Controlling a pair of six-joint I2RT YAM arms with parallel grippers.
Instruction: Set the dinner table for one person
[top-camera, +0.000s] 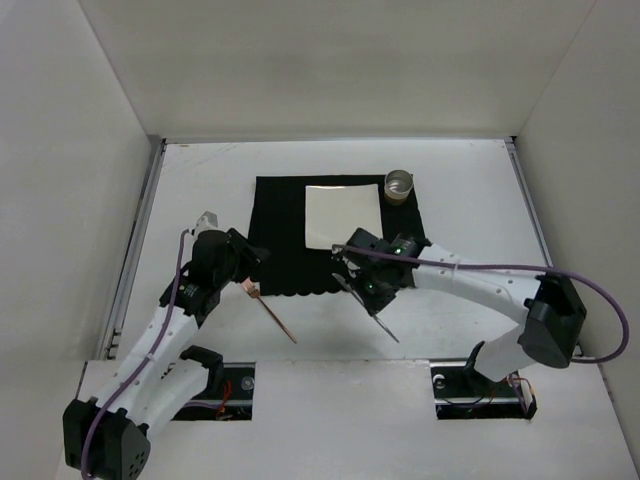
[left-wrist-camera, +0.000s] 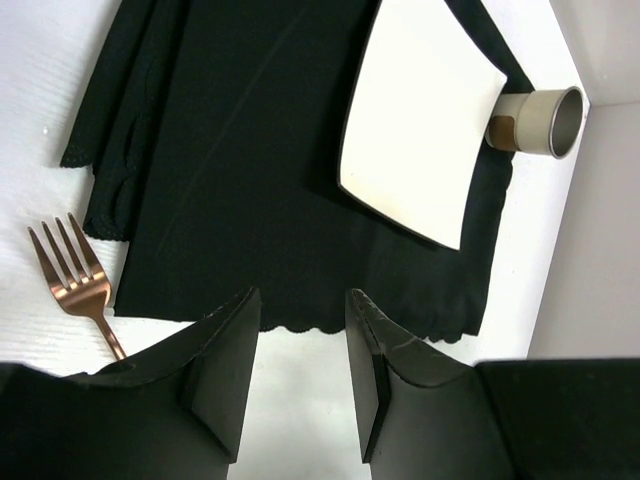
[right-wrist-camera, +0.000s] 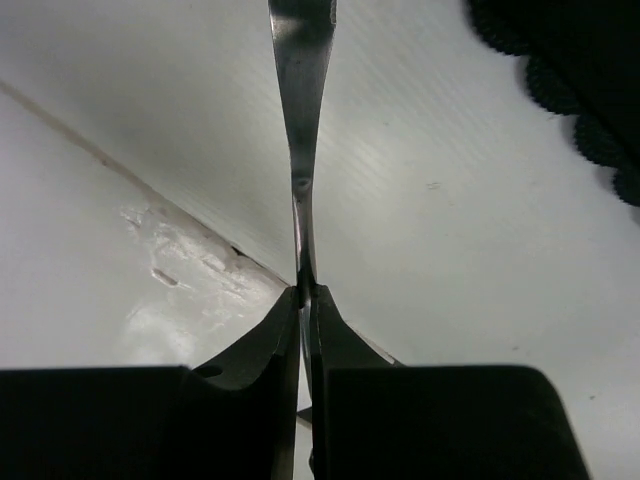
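right gripper (right-wrist-camera: 305, 292): pinched utensil (right-wrist-camera: 303, 100) handle
left gripper (left-wrist-camera: 300, 300): gaped, empty
utensil: likely stiff, slick, light
table (top-camera: 200, 190): rigid, fixed

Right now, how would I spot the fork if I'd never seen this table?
Find the black scallop-edged mat in the middle of the white table. Just off its near-left corner, directly on the table, lies the fork. It is copper-coloured, unlike the silver utensil pinched in the right tool.
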